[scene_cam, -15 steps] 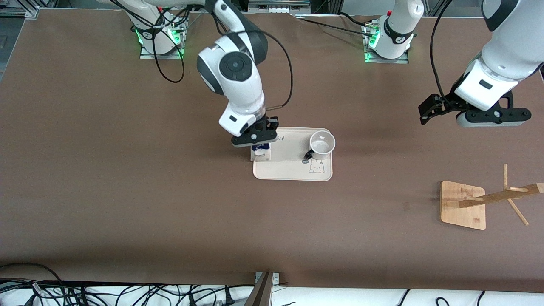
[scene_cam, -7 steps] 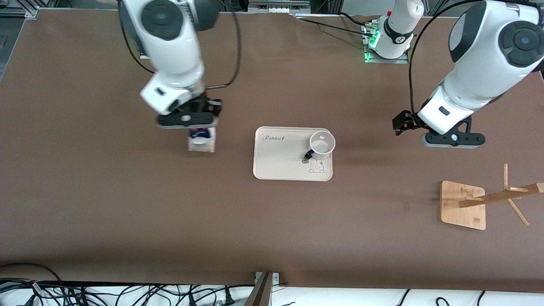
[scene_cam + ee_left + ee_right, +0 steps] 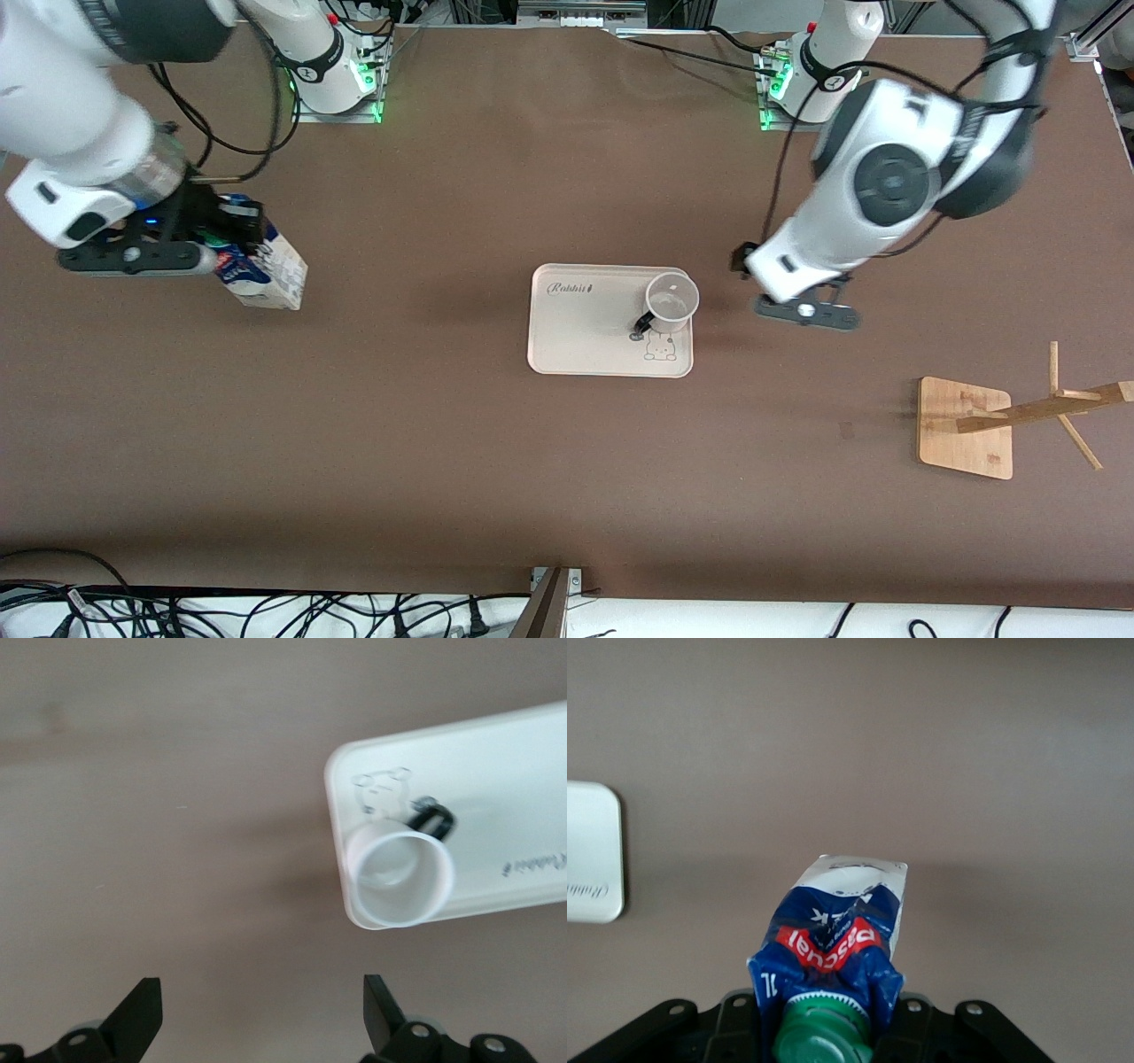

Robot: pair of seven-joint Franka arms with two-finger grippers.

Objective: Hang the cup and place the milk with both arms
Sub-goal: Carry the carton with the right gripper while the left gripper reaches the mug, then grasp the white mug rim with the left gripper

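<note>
Blue milk carton (image 3: 264, 270) hangs tilted in your right gripper (image 3: 208, 241), clenched at its capped top, base angled toward the tray (image 3: 585, 350). Your left gripper (image 3: 804, 312) hovers spread wide beside the upright cup (image 3: 671, 302), whose handle points toward the front camera.

White arms (image 3: 873, 190), dark grey joints, seemingly black cables.

Even, bright overhead light, soft shadows beneath arms; wrist views look slightly blurred, perhaps from motion.

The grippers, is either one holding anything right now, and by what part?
The right gripper holds the milk by its gabled top, near the green cap, tilted over the table. The left gripper is open beside the cup, holding nothing.
</note>
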